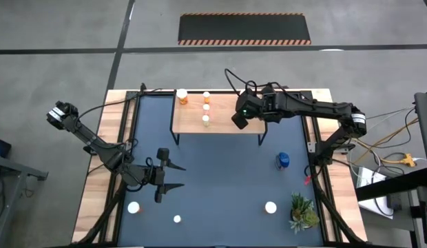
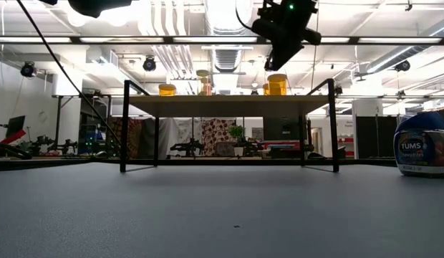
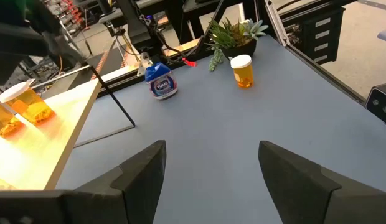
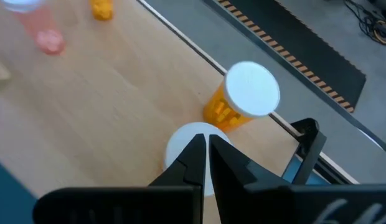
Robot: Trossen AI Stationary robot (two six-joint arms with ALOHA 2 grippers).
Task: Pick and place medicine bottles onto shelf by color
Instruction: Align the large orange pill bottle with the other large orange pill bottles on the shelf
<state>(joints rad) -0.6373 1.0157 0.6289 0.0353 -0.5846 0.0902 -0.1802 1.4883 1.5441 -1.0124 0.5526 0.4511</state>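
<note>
- Grey concrete floor surrounds the dark blue table mat (image 1: 220, 186) in the high view. The shelf (image 1: 217, 118) stands at the mat's far edge with four medicine bottles (image 1: 182, 96) toward its left end. The right gripper (image 1: 239, 121) hovers over the shelf's right part, fingers clenched. The left gripper (image 1: 173, 176) hangs over the near left of the mat, fingers spread and holding nothing. A blue bottle (image 1: 283, 161) stands on the right, white-capped bottles (image 1: 271, 207) along the near edge, a plant (image 1: 301, 211) at the near right
- Low view: the shelf (image 2: 229, 105) carries orange bottles (image 2: 277, 84); the right gripper (image 2: 279, 54) hangs just above them. The blue bottle (image 2: 421, 153) is at right
- Left wrist view: spread fingers (image 3: 143, 171) over bare mat, an orange bottle (image 3: 242, 70) beside the plant (image 3: 233, 34)
- Right wrist view: closed fingertips (image 4: 205, 149) above two white caps (image 4: 251, 88) on the shelf (image 4: 106, 106); whether they touch the nearer cap is unclear
</note>
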